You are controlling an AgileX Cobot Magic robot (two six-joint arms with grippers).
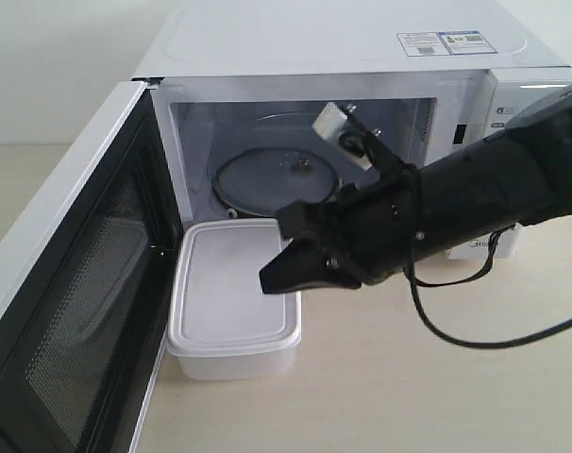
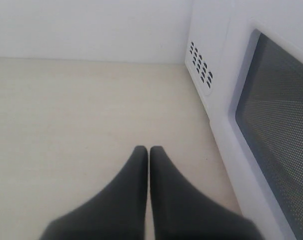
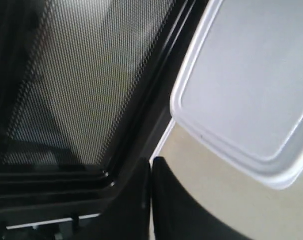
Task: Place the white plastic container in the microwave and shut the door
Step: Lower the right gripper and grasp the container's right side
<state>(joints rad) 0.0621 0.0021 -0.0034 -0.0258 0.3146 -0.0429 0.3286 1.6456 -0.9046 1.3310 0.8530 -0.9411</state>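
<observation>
The white plastic container (image 1: 234,302) rests on the table just in front of the microwave (image 1: 343,66), whose door (image 1: 74,311) hangs wide open at the left, black mesh inner face showing. My right gripper (image 1: 270,276) is shut and empty, hovering over the container's right edge with its tips pointing left. In the right wrist view the right gripper (image 3: 151,162) sits between the door's inner face (image 3: 81,80) and the container's lid (image 3: 246,85). My left gripper (image 2: 149,150) is shut on nothing, low over the table beside the door's outer window (image 2: 276,125).
Inside the open cavity lies the round glass turntable (image 1: 277,179). A black cable (image 1: 475,330) loops down from the right arm. The microwave's side vent holes (image 2: 200,67) appear in the left wrist view. Beige tabletop (image 1: 409,396) stretches in front.
</observation>
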